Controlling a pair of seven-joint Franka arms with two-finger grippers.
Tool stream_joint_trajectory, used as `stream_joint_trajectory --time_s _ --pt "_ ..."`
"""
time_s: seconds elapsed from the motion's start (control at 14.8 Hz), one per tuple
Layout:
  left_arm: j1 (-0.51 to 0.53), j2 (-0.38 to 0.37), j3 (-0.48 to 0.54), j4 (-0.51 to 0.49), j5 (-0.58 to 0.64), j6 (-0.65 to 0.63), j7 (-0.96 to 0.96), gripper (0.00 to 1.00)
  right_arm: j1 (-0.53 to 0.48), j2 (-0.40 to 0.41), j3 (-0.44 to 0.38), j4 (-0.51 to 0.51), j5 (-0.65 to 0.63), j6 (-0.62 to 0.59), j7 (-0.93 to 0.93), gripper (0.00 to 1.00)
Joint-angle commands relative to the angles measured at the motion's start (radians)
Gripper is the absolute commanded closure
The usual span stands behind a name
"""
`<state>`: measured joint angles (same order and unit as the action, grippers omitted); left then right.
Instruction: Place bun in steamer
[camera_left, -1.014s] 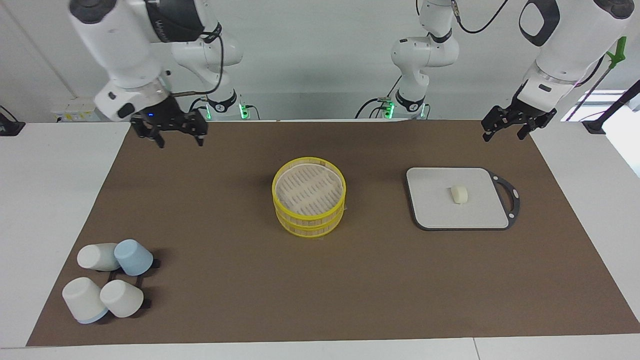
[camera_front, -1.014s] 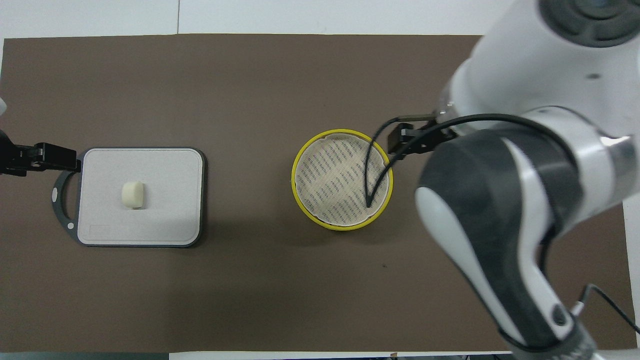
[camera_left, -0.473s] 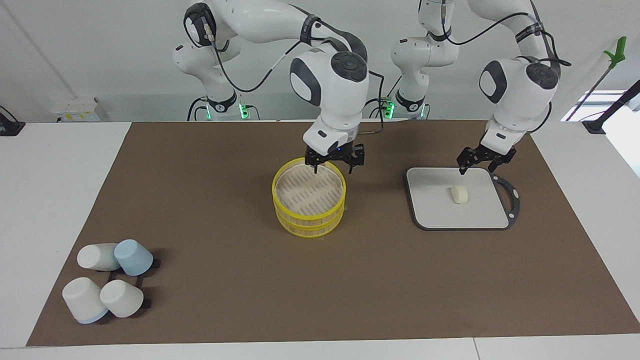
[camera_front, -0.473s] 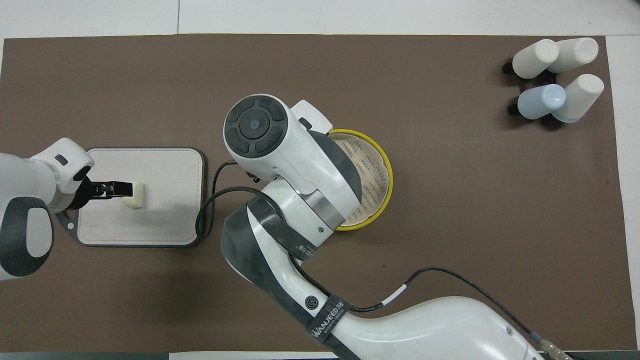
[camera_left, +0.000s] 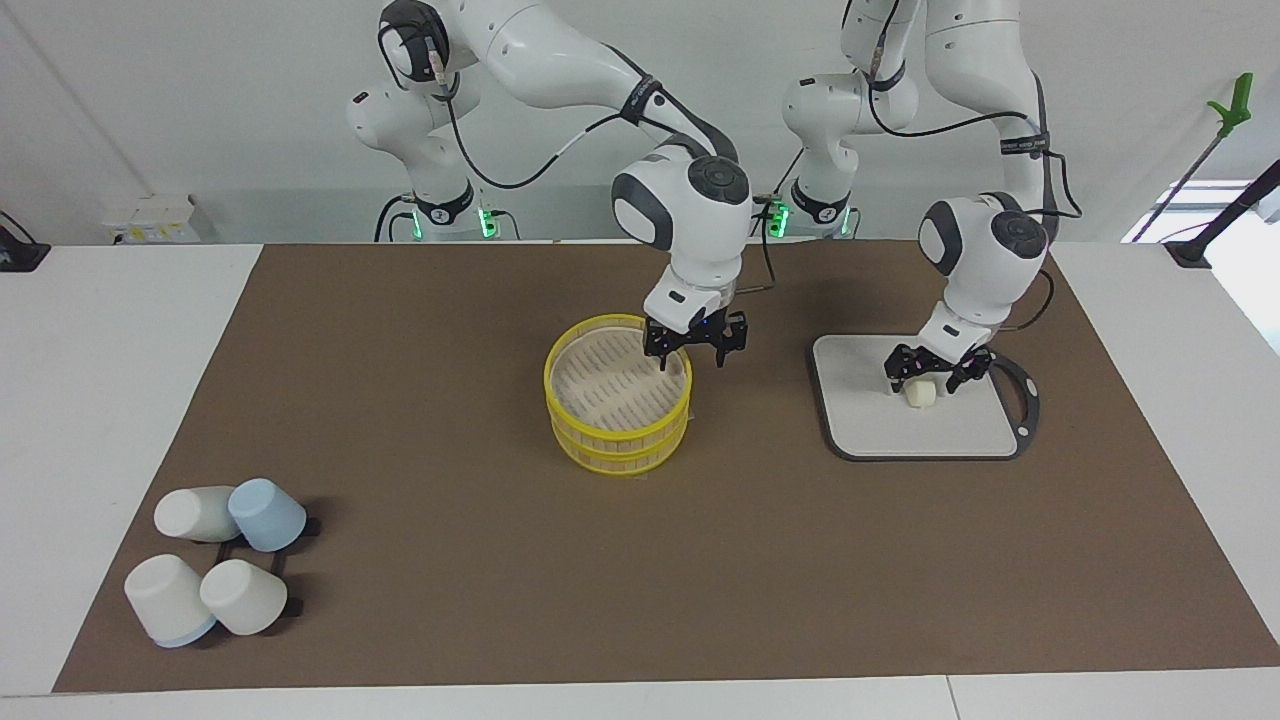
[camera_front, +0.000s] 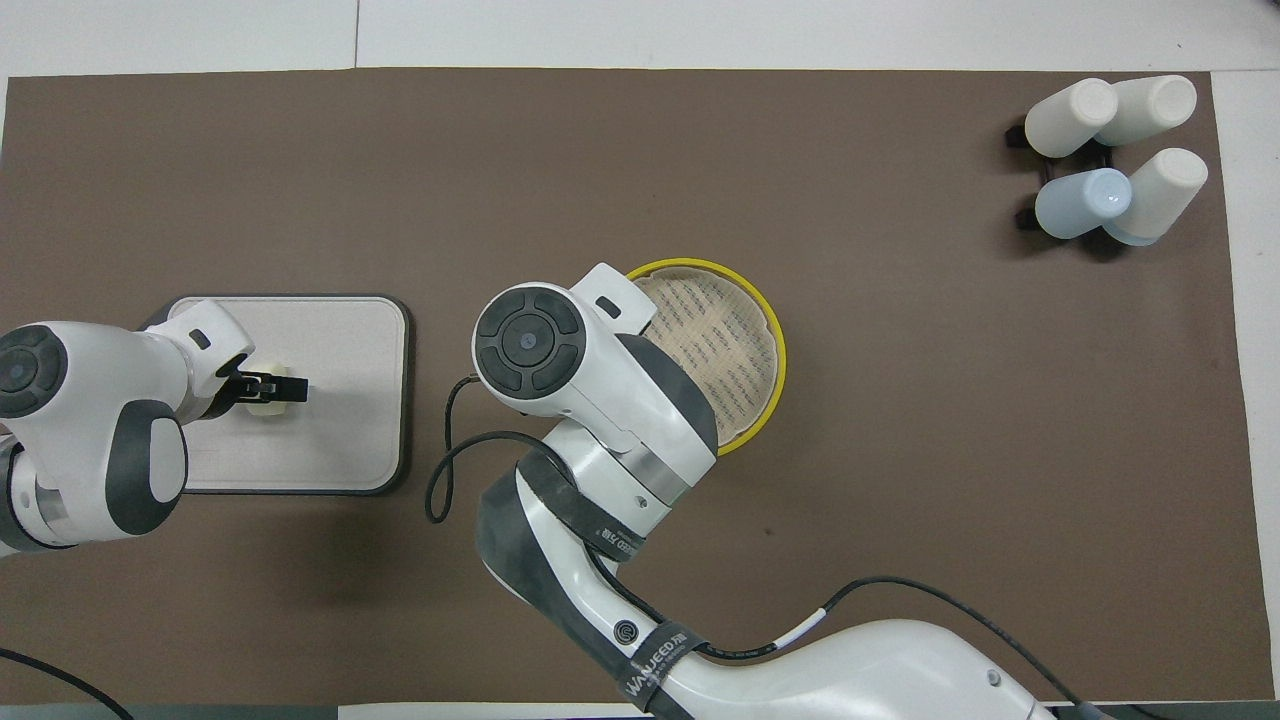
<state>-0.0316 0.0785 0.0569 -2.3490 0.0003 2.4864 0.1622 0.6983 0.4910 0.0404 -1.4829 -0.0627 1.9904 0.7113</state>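
Brown mat (camera_left: 420, 420): left end effector (camera_left: 928, 374) now lowered astride bun (camera_left: 921, 394), released; right end effector (camera_left: 694, 346) starting to close at steamer (camera_left: 618, 410) rim.

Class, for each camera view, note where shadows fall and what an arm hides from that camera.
Facing view: the cups cast short, soft shadows; the left gripper partly masks the bun. Overhead view: the right arm hides part of the steamer, and the right gripper is hidden.

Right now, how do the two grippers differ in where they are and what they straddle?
The left gripper is low over the grey board, its fingers either side of the bun. The right gripper straddles the steamer rim, not the bun. Both are open.
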Motion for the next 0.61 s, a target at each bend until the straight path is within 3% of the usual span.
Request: stream_joint_trajectory --time_s 0.0,0.14,0.34,0.47,0.54 --pt "0.012 -0.008 0.000 -0.003 0.015 0.011 0.016 0.01 -0.002 -0.051 -0.001 -0.085 -0.003 0.042 -0.009 0.55" --pt "0.013 -0.006 0.000 0.007 0.014 -0.007 0.016 0.09 -0.002 -0.061 0.001 -0.123 0.003 0.079 -0.006 0.73" --pt "0.013 -0.003 0.000 0.013 0.006 -0.011 0.011 0.46 0.000 -0.071 0.003 -0.140 0.003 0.094 -0.001 1.00" --pt "0.013 0.000 0.000 0.042 0.004 -0.052 0.005 0.72 0.000 -0.071 0.004 -0.134 0.003 0.084 -0.003 1.00" --pt "0.012 0.001 0.000 0.052 0.004 -0.070 0.005 0.73 -0.002 -0.069 0.004 -0.126 0.003 0.078 -0.004 1.00"
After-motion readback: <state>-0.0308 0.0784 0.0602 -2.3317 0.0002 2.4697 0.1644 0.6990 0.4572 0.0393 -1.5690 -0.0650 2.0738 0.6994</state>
